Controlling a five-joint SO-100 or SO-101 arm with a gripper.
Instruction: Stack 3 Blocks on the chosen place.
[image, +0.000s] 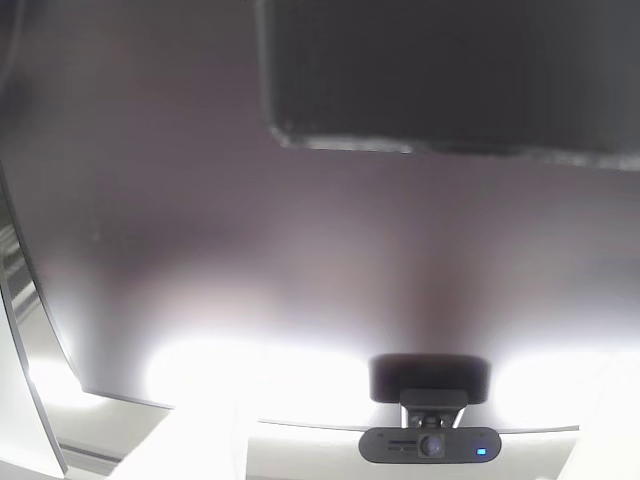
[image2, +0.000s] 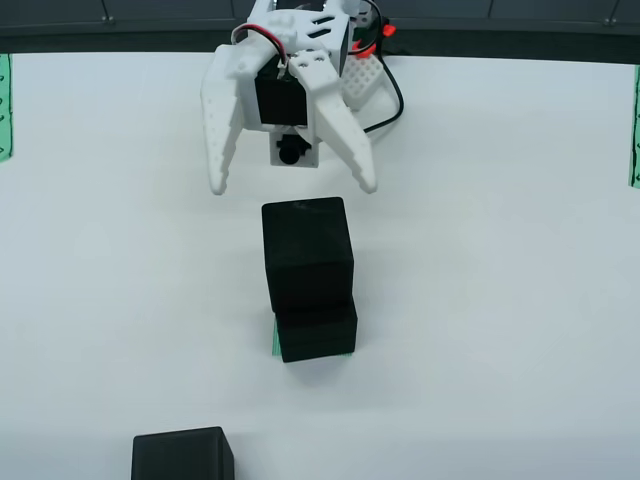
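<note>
Now two blocks (image2: 308, 268) stacked on patch (image2: 277, 340) | gripper (image2: 290, 185) above, jaws spread, empty | third block (image2: 183, 455) near bottom edge | best grip: square, centred.

1. A white tabletop (image2: 520, 300) spreads across the view from the front.
2. A dark band (image2: 120, 35) runs along the table's far edge.
3. Green striped strips sit at the far left edge (image2: 4, 105) and far right edge (image2: 634, 125).
4. In the view that rides on the gripper, a black webcam (image: 430, 443) sits low, right of centre, below a dark surface (image: 300, 250) with bright glare.
</note>
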